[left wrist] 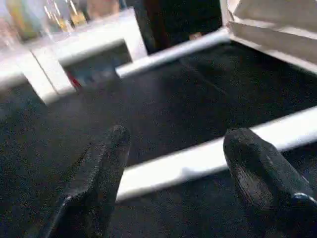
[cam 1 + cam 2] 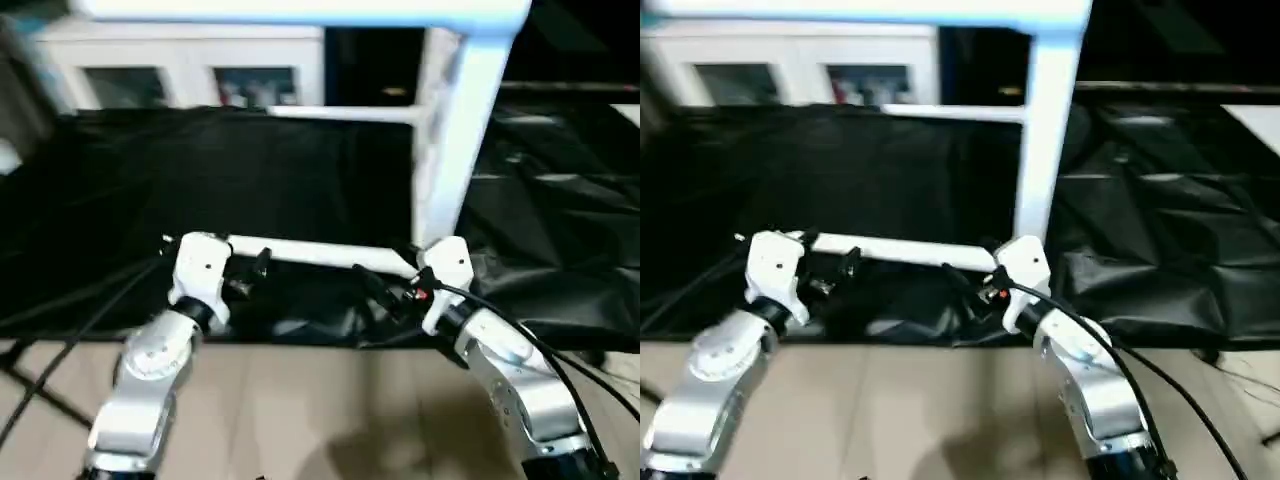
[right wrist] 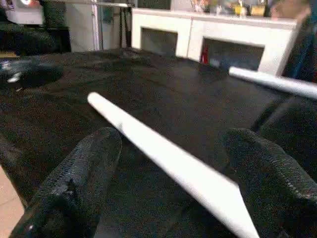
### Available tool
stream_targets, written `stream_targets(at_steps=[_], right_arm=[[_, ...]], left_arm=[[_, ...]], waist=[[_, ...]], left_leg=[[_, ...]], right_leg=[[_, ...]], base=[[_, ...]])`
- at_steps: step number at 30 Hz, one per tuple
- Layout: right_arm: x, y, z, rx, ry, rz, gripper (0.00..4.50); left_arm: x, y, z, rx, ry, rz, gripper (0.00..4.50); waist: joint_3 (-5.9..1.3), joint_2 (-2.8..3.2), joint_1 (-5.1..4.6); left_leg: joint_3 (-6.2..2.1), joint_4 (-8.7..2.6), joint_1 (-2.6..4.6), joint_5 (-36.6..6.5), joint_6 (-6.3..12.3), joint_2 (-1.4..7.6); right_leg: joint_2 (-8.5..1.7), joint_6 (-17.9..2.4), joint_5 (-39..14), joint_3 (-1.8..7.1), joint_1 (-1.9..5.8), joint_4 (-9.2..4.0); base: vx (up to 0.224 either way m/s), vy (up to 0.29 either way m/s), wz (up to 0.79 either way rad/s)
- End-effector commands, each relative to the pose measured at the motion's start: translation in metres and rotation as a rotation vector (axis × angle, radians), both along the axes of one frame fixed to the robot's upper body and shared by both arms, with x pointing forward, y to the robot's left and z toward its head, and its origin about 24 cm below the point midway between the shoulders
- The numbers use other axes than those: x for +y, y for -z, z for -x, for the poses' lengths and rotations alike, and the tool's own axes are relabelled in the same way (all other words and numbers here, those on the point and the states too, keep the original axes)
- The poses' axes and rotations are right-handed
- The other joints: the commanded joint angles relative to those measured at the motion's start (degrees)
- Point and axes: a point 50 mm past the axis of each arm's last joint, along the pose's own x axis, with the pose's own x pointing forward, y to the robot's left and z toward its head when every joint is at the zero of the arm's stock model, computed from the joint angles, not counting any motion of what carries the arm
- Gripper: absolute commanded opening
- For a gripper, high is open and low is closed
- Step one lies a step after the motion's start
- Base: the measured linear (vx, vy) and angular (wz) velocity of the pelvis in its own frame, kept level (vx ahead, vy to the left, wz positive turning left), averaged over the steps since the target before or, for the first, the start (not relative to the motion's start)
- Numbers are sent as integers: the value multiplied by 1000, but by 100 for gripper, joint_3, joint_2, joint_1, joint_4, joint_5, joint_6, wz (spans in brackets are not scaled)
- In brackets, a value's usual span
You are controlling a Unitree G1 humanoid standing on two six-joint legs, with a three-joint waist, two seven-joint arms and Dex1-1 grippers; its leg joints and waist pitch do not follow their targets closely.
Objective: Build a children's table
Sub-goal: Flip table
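the children's table (image 2: pixel 455 120) lies tipped on its side on my worktop (image 2: pixel 200 190), which is draped in black sheeting. its top stands on edge at the right, so the legs run sideways across the black cover. 1 leg (image 2: pixel 300 12) stretches along the upper edge of my head view, another leg (image 2: pixel 340 114) lies farther back, close to the cover, and a near leg (image 2: pixel 310 254) lies right in front of my 2 wrists.

my left gripper (image 1: pixel 173 173) stands wide, its 2 black fingers (image 1: pixel 104 168) apart with the near leg crossing behind the gap between them. nothing is clamped in it. whether the fingers touch the leg i cannot tell.

my right gripper (image 3: pixel 168 178) stands wide too, its fingers (image 3: pixel 84 173) spread on either side of the same white tube, which passes through the gap with its free end (image 3: pixel 94 99) pointing away over the black cover. it grips nothing.

behind the worktop stands a white cabinet (image 2: pixel 180 60) with glass-fronted compartments. black cables (image 2: pixel 60 330) trail from my left forearm across the pale floor (image 2: pixel 320 400).
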Motion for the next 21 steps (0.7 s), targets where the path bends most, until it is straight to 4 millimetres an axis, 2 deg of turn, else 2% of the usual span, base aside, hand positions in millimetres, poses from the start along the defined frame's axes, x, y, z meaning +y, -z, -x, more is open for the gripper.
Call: stream_targets(at_steps=[1,2,3,4,6,7,8,9,10,11,14,15,17,18,19,20,21], right_arm=[[2,-4,-3,-28,-14,14,374],[3,-4,-3,-33,-17,19,374],[3,-5,-4,-41,-20,22,374],[3,-6,-6,-48,-23,22,374],[5,-9,-8,-70,-33,23,374],[7,-12,-9,-90,-52,8,374],[7,-12,-9,-90,-53,8,374],[9,-16,-9,-112,-78,-14,374],[9,-17,-9,-117,-84,-21,374],[10,-18,-9,-123,-99,-33,374],[11,-20,-10,-133,-124,-40,374],[11,-20,-10,-133,-124,-40,374],[12,-20,-11,-138,-125,-38,374],[12,-20,-11,-141,-122,-38,374],[12,-20,-11,-141,-122,-38,374],[13,-20,-12,-144,-121,-39,374],[13,-20,-12,-148,-120,-39,374]], left_arm=[[-1,-19,-9,-134,12,-116,346],[-1,-25,-13,-174,19,-173,346],[-1,-31,-16,-221,33,-247,346],[-2,-40,-21,-283,46,-338,346],[-2,-59,-30,-393,38,-450,346],[-1,-72,-35,-458,9,-497,346],[-1,-72,-35,-459,9,-497,346],[1,-87,-42,-531,-14,-542,346],[2,-90,-43,-550,-20,-553,346],[3,-98,-46,-588,-27,-566,346],[4,-114,-51,-667,-26,-609,346],[4,-114,-51,-667,-26,-609,346],[1,-133,-56,-766,-31,-649,346],[-2,-141,-58,-806,-30,-667,346],[-2,-141,-58,-806,-30,-667,346],[-4,-145,-61,-819,-16,-684,346],[-7,-147,-67,-811,-2,-700,346]], waist=[[-242,17,-21],[-263,21,-23],[-271,-23,-21],[-273,-26,-11],[-266,1,-12],[-284,6,-15],[-279,1,-17],[-292,-4,-11],[-294,-4,-3],[-306,24,-5],[-349,-6,4],[-338,1,13],[-400,1,34],[-428,-1,50],[-472,-2,59],[-487,-8,64],[-516,8,92]], left_leg=[[-179,-669,104,-2154,-37,358],[-185,-673,86,-2003,-44,372],[-187,-703,30,-1754,-16,390],[-190,-709,-6,-1595,13,396],[-171,-692,21,-1614,-3,380],[-176,-685,15,-1556,-33,378],[-174,-683,-4,-1533,-29,375],[-176,-676,-16,-1462,-23,377],[-174,-673,-12,-1536,-7,367],[-182,-668,-19,-1560,-19,366],[-183,-673,-65,-1389,-33,390],[-176,-673,-76,-1353,-8,383],[-148,-624,-86,-1114,12,381],[-133,-589,-85,-909,53,371],[-114,-539,-107,-552,114,361],[-119,-522,-149,-278,150,360],[-114,-479,-182,175,235,355]], right_leg=[[-454,-289,-3566,226,75,-646],[-477,-313,-3402,226,110,-623],[-485,-351,-3134,209,165,-622],[-491,-416,-2962,216,165,-592],[-482,-422,-3052,223,117,-603],[-495,-454,-3006,225,133,-574],[-492,-450,-2991,222,136,-578],[-505,-498,-2896,228,148,-556],[-492,-530,-2862,230,125,-552],[-502,-556,-2806,235,136,-524],[-498,-736,-2178,251,164,-437],[-481,-753,-2137,247,149,-448],[-475,-928,-1578,268,150,-375],[-445,-1024,-1194,267,123,-330],[-448,-1148,-644,263,155,-266],[-459,-1225,-294,254,195,-217],[-447,-1305,292,233,209,-147]], base=[[-71,-17,3],[-71,-17,3],[-57,-13,0],[0,0,0],[0,0,0],[0,0,0],[0,0,0],[0,0,0],[0,0,0],[0,0,0],[0,0,0],[0,0,0],[54,-10,6],[67,-19,9],[68,-21,8],[68,-21,8],[65,-13,2]])
